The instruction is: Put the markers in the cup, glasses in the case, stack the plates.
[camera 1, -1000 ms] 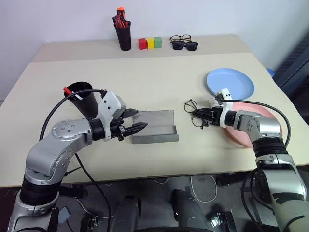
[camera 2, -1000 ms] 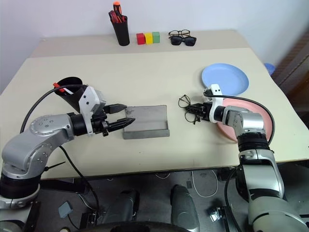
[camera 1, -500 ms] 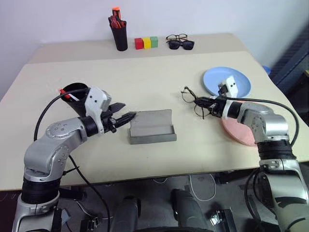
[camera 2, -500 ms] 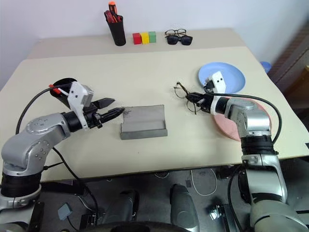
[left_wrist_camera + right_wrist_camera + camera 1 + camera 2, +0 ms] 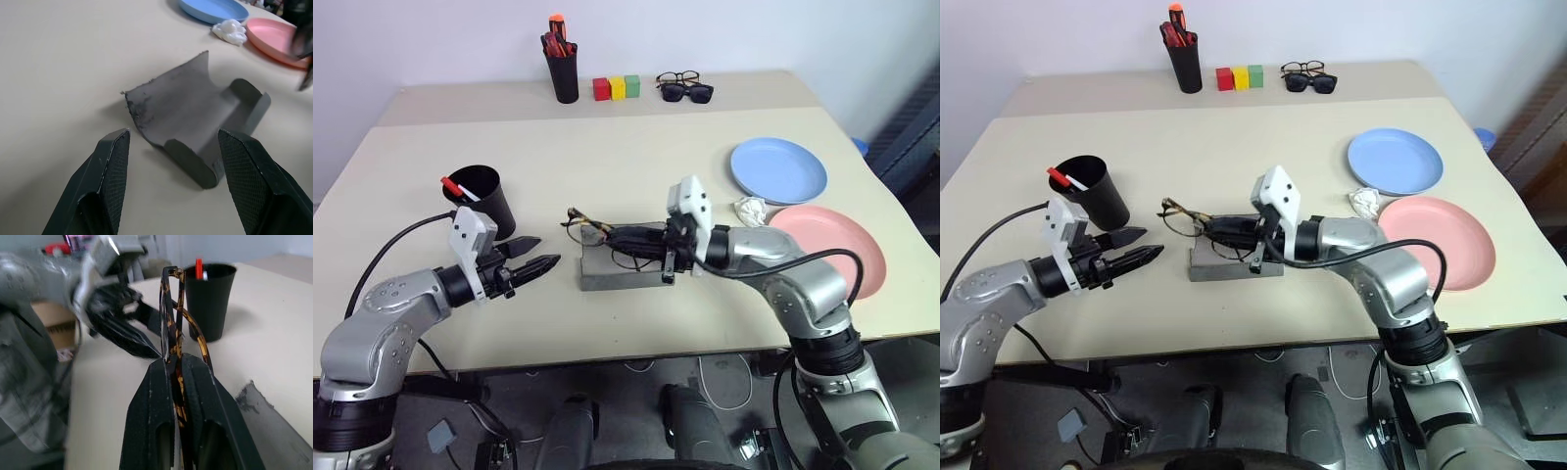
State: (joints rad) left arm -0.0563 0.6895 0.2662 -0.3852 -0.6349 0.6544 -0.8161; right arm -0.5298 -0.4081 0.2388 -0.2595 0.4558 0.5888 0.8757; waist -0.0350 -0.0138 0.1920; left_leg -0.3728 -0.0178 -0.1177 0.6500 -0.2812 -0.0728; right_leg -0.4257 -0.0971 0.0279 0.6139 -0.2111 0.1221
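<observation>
My right gripper (image 5: 612, 238) is shut on the thin dark-framed glasses (image 5: 587, 227) and holds them by the middle over the open grey case (image 5: 622, 270); one lens hangs past the case's left end. The left gripper (image 5: 536, 261) is open, a short way left of the case and pointing at it, with nothing between its fingers (image 5: 115, 161). The black cup (image 5: 481, 197) stands behind it with a red marker (image 5: 456, 186) and a white one poking out. The blue plate (image 5: 778, 168) and the pink plate (image 5: 829, 250) lie side by side at the right.
A crumpled white wad (image 5: 751, 208) lies between the two plates. On the far table stand a black pen holder (image 5: 565, 74) with red pens, three coloured blocks (image 5: 617, 88), and two other pairs of glasses (image 5: 685, 86).
The right gripper lifted the glasses off the table beside the plates and carried them left to over the case. The left gripper drew back left, away from the case edge.
</observation>
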